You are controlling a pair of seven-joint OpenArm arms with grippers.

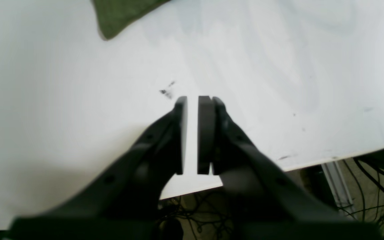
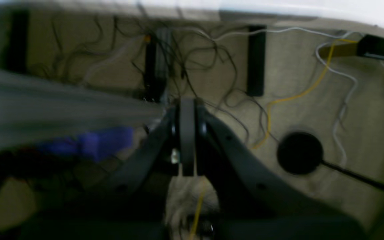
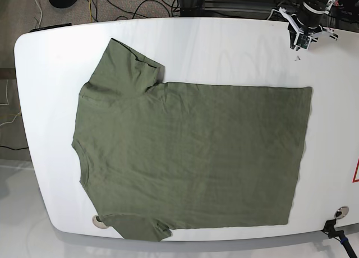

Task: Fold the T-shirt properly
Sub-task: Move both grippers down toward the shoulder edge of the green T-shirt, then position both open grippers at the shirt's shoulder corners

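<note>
The T-shirt (image 3: 190, 157) is soft olive-green cloth, matt, with a fine weave and faint wrinkles across the body. The table (image 3: 224, 45) is a smooth white board with a slight sheen and a few small dark scuffs near the far right corner. The left end effector (image 1: 192, 133) looks like matt black plastic, its fingers (image 1: 206, 133) flat and smooth. The right end effector (image 2: 187, 140) has the same dull black finish. The floor (image 2: 372, 133) beneath it looks like dull beige carpet, strewn with thin rubbery cables (image 2: 295, 96).

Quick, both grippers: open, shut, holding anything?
Left gripper: slightly open, empty, above the white tabletop, clear of the olive-green cotton T-shirt.
Right gripper: shut, empty.
</note>
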